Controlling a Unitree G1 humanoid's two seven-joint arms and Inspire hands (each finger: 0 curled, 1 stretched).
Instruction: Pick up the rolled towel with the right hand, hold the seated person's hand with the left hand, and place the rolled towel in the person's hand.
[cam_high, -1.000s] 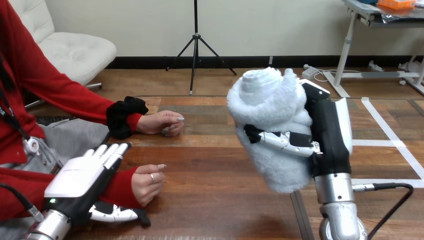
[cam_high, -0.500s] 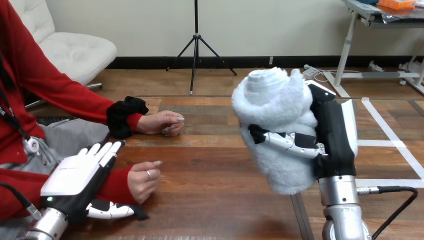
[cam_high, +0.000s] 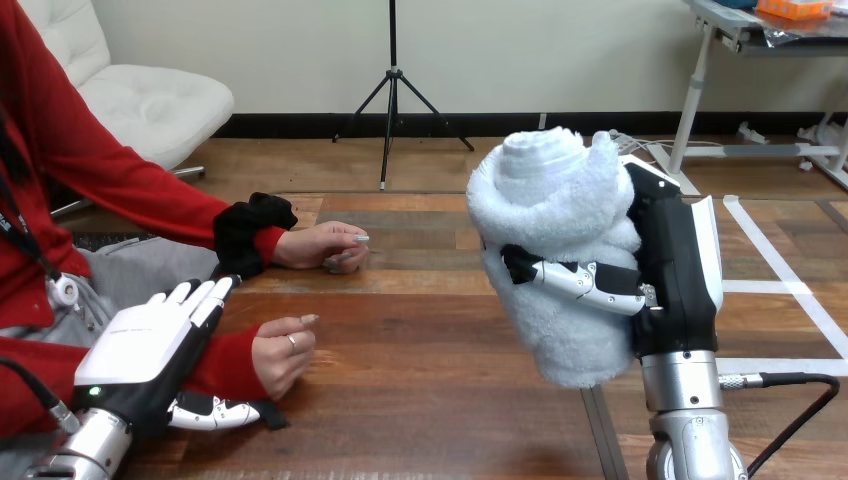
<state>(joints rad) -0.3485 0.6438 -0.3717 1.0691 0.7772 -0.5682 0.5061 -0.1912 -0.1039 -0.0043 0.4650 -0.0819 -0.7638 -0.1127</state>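
Standing upright in the right hand (cam_high: 668, 270), the rolled towel (cam_high: 555, 215) is white and fluffy, its spiral end on top, held above the bench (cam_high: 430, 385) with the fingers curled round it. The left hand (cam_high: 140, 345), fingers straight, lies over the red sleeve (cam_high: 228, 365) behind the person's nearer hand (cam_high: 283, 352).

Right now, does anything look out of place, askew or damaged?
Nothing spilled or damaged. The rolled towel is tilted in the right hand, whose fingers wrap it, and an outer flap pokes up at its top.
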